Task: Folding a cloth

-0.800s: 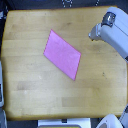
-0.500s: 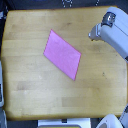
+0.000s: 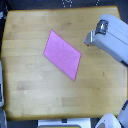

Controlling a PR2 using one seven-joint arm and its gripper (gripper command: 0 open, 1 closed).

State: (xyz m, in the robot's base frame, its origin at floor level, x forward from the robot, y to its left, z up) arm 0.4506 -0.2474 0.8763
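1. Far left of the frame: a pale strip of something runs down the left edge, too blurred to name. Beside it begins the wooden table [image 3: 25,95], which fills most of the view.

2. Centre-left: the cloth [image 3: 62,53] lies flat on the table, a single pink layer, turned so that its corners point toward the upper left and the lower right. No edge is lifted and no fold shows. It lies where it did 0.8 s ago, with the same outline.

3. Right of the cloth is a band of bare wood, so cloth and arm are well apart.

4. Upper right: the arm's grey-white shell comes in from the right edge, and the gripper [image 3: 90,39] at its tip points left toward the cloth's right corner. It is too small and blurred here to tell whether its jaws are parted or closed. It holds nothing that I can see.

5. What has changed: the arm has moved toward the cloth. The gripper tip sits a little lower and further left than in the earlier views.

6. What that means, as a judgement: folding has not begun. The next step is likely an approach to a cloth corner, the nearest being the right one, followed by a pinch of thin fabric off the wood.
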